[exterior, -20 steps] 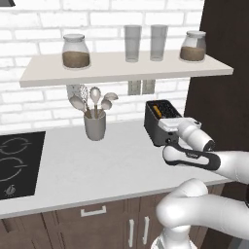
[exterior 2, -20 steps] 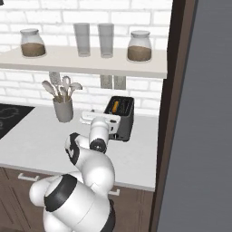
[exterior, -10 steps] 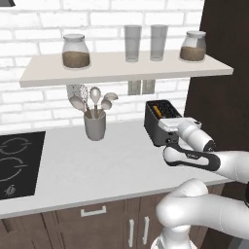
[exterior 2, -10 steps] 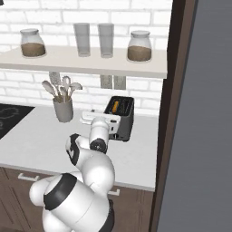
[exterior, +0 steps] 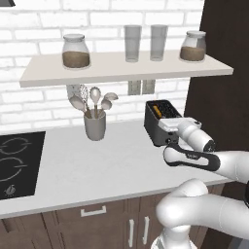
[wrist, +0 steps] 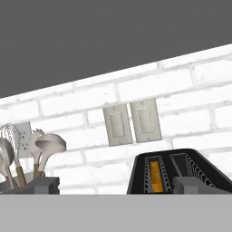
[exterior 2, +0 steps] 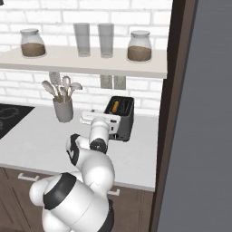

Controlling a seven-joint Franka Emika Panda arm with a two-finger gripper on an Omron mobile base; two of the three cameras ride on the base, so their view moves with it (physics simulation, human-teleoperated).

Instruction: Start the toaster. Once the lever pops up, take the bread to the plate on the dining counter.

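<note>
A: Going left to right along the worktop (exterior: 97,165): the black cooktop (exterior: 14,163) sits at the far left, then the grey cup of utensils (exterior: 95,124), then the toaster (exterior: 158,121) against the brick wall, just left of the dark cabinet side.

B: And the gripper (exterior: 170,127)?

A: It hangs right at the toaster's near face, close above its front edge. The hand view looks over the top of the toaster, with one finger tip (wrist: 43,185) low at the left and the other in front of the toaster's right slot. They stand well apart, so the jaws are wide and hold nothing.

B: Where is the bread (wrist: 155,174)?

A: Down in the toaster's left slot as the hand view shows it, an orange-tan strip. From the right base view it shows as a tan sliver in the top of the toaster (exterior 2: 120,113).

B: So the step in hand is starting the toaster.

A: It looks that way. The lever cannot be made out in these views. To do it well, the arm probably needs to find the lever on the toaster's end or face, press one finger straight down on it, and avoid shoving the toaster back toward the wall.
</note>
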